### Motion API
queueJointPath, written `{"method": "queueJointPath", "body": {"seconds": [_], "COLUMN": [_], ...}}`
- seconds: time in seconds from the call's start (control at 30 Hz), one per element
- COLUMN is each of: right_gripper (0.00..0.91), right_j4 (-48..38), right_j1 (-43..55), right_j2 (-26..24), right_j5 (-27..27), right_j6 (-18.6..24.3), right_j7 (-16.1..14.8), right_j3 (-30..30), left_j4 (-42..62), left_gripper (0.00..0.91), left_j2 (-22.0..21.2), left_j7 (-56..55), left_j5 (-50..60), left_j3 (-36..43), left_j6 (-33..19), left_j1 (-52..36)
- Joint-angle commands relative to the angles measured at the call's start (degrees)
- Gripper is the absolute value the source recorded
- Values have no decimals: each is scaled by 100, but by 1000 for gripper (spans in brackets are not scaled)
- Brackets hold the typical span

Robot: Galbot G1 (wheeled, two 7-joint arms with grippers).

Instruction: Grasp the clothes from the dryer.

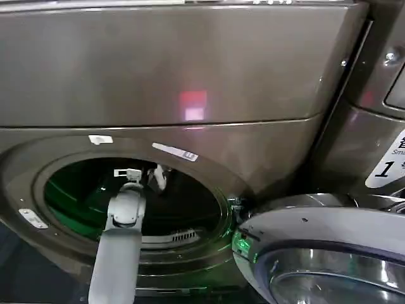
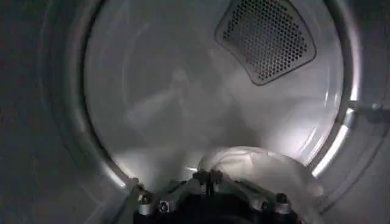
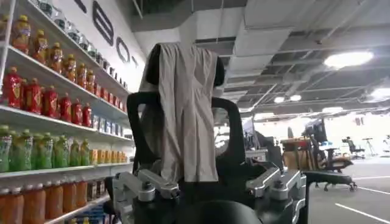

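A white sticker [image 1: 387,166] on the bronze-grey machine front at the head view's right edge bears a large black "1", with small print above it beginning "Sm", the rest unreadable. In the right wrist view, big dark letters [image 3: 111,29] on the white wall above the drink shelves read "BOT", the word's start cut off.

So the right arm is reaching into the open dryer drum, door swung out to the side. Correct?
No, it's the left arm. The head view shows the left gripper inside the dryer, whose door is swung open. The right gripper faces an office chair.
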Motion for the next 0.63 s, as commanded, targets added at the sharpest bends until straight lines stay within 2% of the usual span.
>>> {"method": "queueJointPath", "body": {"seconds": [0.03,0.13,0.27,0.63], "right_gripper": [907,907,907,907], "right_j4": [16,190,295,240], "right_j1": [1,-4,-12,-31], "right_j2": [-10,5,-50,-69], "right_j5": [-2,-53,-90,-108], "right_j6": [36,-411,-593,-628], "right_j7": [16,-7,7,51], "right_j3": [-4,54,145,196], "left_j4": [-132,-115,-96,-66], "left_gripper": [0,0,0,0], "left_j2": [-8,-5,-23,-30], "left_j7": [-141,-135,-135,-115], "left_j5": [-167,-173,-203,-218], "left_j3": [3,3,10,23], "left_j6": [53,55,49,49], "left_j1": [103,83,80,36]}}
